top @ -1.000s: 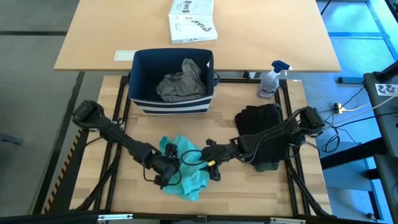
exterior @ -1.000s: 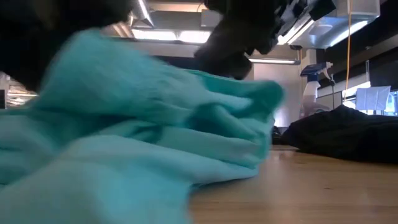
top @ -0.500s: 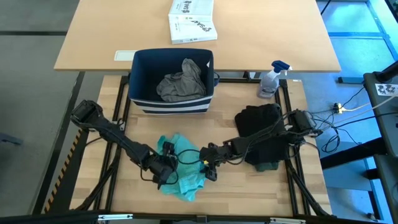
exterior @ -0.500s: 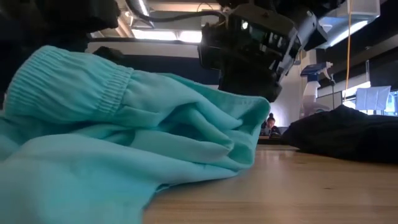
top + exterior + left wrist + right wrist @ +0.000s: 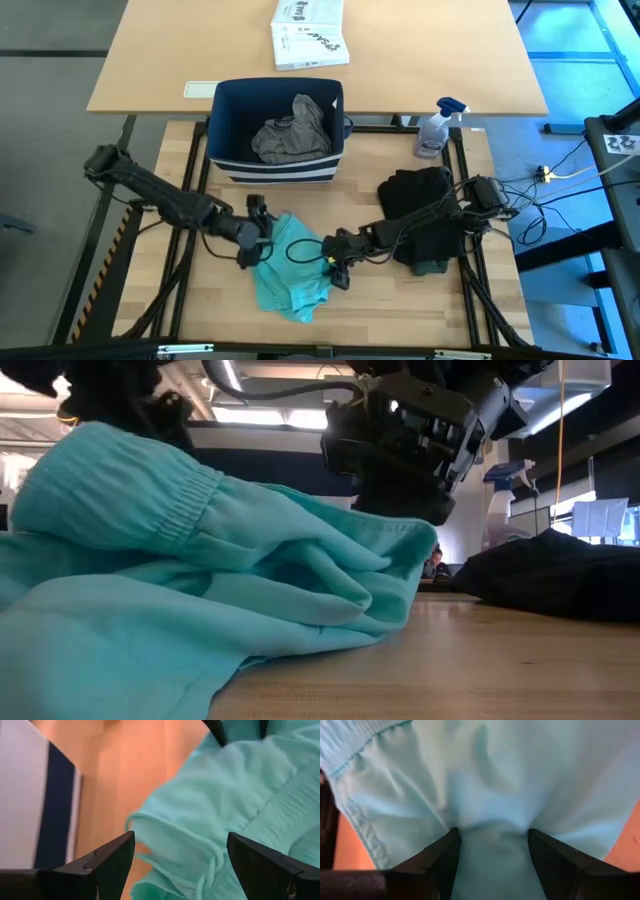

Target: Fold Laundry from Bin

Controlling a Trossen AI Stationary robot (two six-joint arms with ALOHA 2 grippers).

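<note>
Black laundry [image 5: 420, 215] was heaped at centre right; the teal piece [image 5: 292, 270] was under the open right gripper [image 5: 333, 272], the left gripper [image 5: 262, 238] spread wide beside it.

Low view: teal piece [image 5: 200, 590] runs off the frame at left & bottom. Right pincer [image 5: 492, 840] fingertips apart over teal cloth. Olive-green piece [image 5: 432, 267] mostly hidden under black T-shirt [image 5: 420, 215]. Box [image 5: 308, 32] cut by top edge, print too small to read.
</note>
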